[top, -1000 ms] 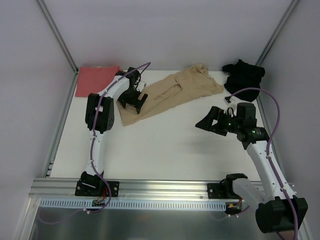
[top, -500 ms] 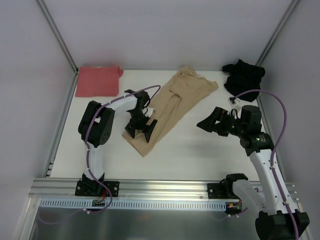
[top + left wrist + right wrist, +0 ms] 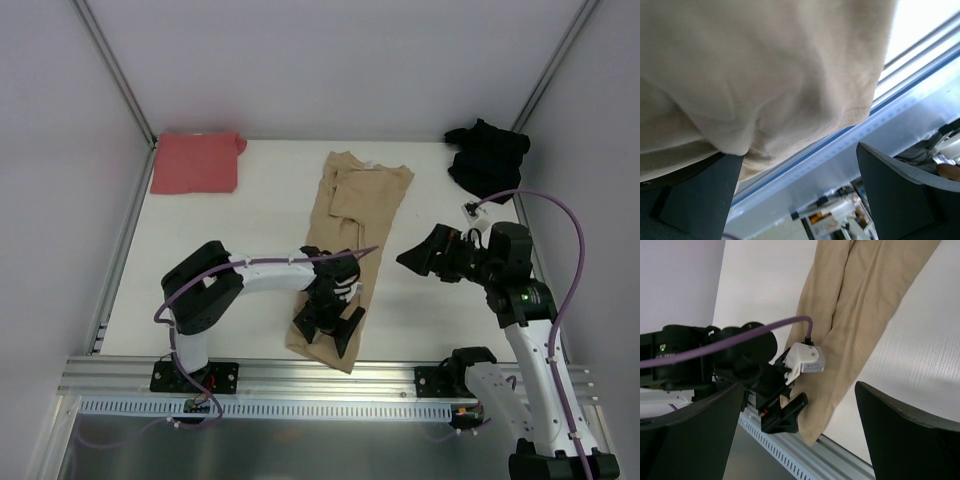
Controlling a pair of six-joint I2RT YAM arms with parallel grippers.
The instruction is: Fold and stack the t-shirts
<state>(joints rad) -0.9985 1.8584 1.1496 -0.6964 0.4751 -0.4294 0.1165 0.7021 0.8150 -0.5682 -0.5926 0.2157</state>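
Observation:
The tan t-shirt (image 3: 355, 215) lies stretched in a long strip from the middle back of the table to its near edge. My left gripper (image 3: 330, 325) sits on the strip's near end with its jaws wide apart. In the left wrist view the tan cloth (image 3: 765, 75) drapes over one finger (image 3: 695, 195), and the gap between the fingers shows the rail and the floor and equipment beyond it. My right gripper (image 3: 415, 255) hovers open to the right of the shirt, holding nothing. The salmon-red t-shirt (image 3: 195, 163) lies folded at the back left. The black t-shirt (image 3: 487, 153) is bunched at the back right.
The aluminium rail (image 3: 320, 385) runs along the near edge, right under the shirt's end. Pale walls and slanted frame posts (image 3: 115, 65) close in the left, right and back sides. The right wrist view shows the left gripper (image 3: 782, 415) on the tan shirt (image 3: 860, 300).
My left gripper swept from the back left toward the near edge, and the tan shirt came with it, turning into a lengthwise strip. The right arm shifted slightly right.

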